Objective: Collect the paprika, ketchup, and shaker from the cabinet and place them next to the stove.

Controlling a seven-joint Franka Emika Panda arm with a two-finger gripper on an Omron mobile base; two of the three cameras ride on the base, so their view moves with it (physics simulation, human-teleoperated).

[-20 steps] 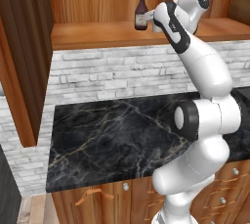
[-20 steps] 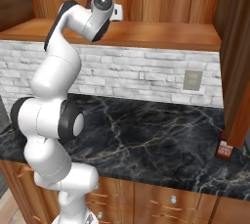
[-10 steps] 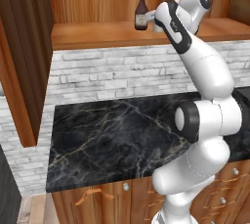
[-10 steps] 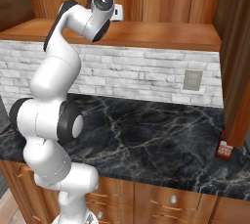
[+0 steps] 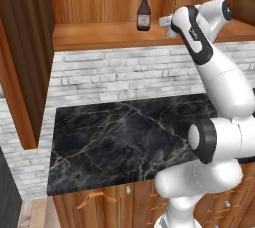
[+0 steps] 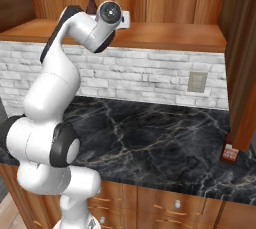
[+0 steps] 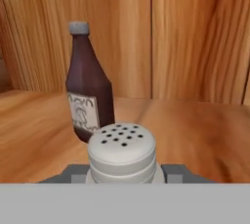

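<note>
The arm is seen stretched up to the cabinet shelf board, with the gripper set around the shaker. In the hand view the shaker is seen right between the two grey fingers, one on each side of its base, apparently touching; the fingers are taken as clenched on the shaker, though the contact itself is partly cut off by the lower edge. The shaker is shown upright in the gripper, pale with a rounded, perforated top.

The ketchup is seen just behind the shaker and a little to the left in the hand view, upright on the shelf board, near the wooden back panel, label facing the camera. In the left base view the ketchup is placed left of the gripper, and in the right base view just its top is seen above the arm.

A black marble tabletop is shown below the shelf, with a white brick wall behind it. A small red-and-white object is seen at the right edge of the tabletop, by a wooden side panel; what it is cannot be told.
</note>
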